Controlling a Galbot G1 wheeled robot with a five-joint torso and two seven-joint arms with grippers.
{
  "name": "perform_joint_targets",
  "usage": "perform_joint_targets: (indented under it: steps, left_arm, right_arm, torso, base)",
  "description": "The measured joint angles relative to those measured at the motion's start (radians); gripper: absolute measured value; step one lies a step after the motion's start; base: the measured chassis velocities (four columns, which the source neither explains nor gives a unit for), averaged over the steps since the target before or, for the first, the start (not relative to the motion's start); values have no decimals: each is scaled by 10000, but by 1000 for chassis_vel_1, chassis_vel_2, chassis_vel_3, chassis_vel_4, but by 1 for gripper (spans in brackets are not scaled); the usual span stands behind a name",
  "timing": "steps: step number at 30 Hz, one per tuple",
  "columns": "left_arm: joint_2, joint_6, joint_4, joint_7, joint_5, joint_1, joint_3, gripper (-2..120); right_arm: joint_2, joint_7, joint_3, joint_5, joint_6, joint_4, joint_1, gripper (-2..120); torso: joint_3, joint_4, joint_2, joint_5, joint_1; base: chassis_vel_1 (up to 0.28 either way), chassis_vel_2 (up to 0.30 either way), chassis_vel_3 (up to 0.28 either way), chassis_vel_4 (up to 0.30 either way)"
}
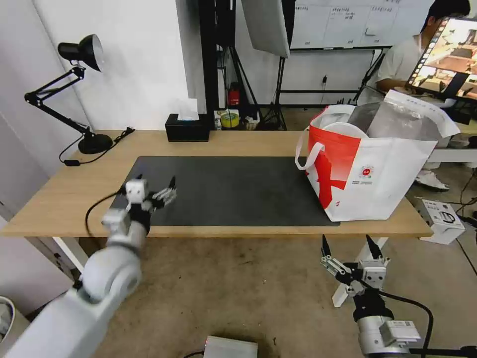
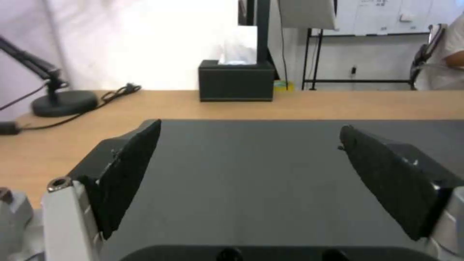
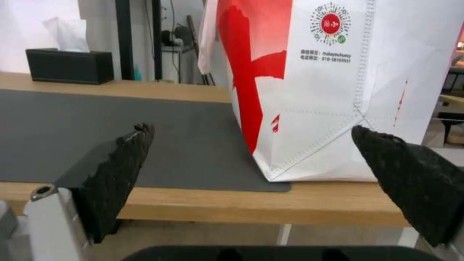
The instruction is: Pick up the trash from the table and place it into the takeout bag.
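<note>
Takeout bag stands upright at three o'clock on the desk, mouth open, foil lining showing, its near corner on the grey mat's corner and close to the front edge. No bowl, tray, tissue or wrapped lump lies on the mat or the wood, so by my read the picking is done or nearly so; whatever sits inside the bag is hidden from here. Left gripper moves fast well above the mat's near left part at eight o'clock, jaws spread wide, nothing between them. Right gripper hovers just in front of the desk's front edge at five o'clock, jaws open and empty, facing the bag's side. Next move, I'd judge, calls for checking the surface and pulling clear. Plenty of open mat in the middle; tissue box at twelve and lamp at ten sit well back.
</note>
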Motion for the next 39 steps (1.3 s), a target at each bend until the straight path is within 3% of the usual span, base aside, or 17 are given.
perform_joint_targets:
  steps: [5,6,7,9,11,23,31,39]
  left_arm:
    - [-920,-381,-989,989,766,1805,-1008,100]
    - [-1206,-619,-1329,1754,964,2437,-1391,100]
    - [-1206,-619,-1329,1754,964,2437,-1391,100]
    - [-1544,-1048,-1750,2798,1434,3182,-1664,100]
    - [-1807,-1208,-2045,3117,1608,3617,-1685,100]
    - [-2397,-1688,-1992,3631,3082,4458,-2001,100]
    - [-2787,-2290,-1553,3834,3212,4646,-1892,100]
    - [-2784,-2410,-1243,3967,3430,4464,-1878,100]
  right_arm:
    - [0,0,0,0,0,0,0,100]
    - [-1,0,1,0,0,0,0,100]
    - [-1,0,1,0,0,0,0,100]
    - [0,-1,-1,0,0,0,0,100]
    - [0,-1,0,0,0,0,0,100]
    - [0,-1,-1,0,0,0,0,100]
    - [-1,-1,0,0,0,0,-1,100]
    - [-1,-1,0,0,0,0,0,100]
  torso:
    - [0,1,0,1,-1]
    - [0,2,1,2,-1]
    - [0,2,1,2,-1]
    - [-1,0,1,2,-2]
    - [0,0,1,2,-1]
    - [1,-1,0,0,1]
    - [1,0,0,0,0]
    - [2,0,0,0,1]
  base:
    - [0,0,0,0]
    - [0,0,0,0]
    - [0,0,0,0]
    - [0,0,0,0]
    - [0,0,0,0]
    - [0,0,0,0]
    - [0,0,0,0]
    - [0,0,0,0]
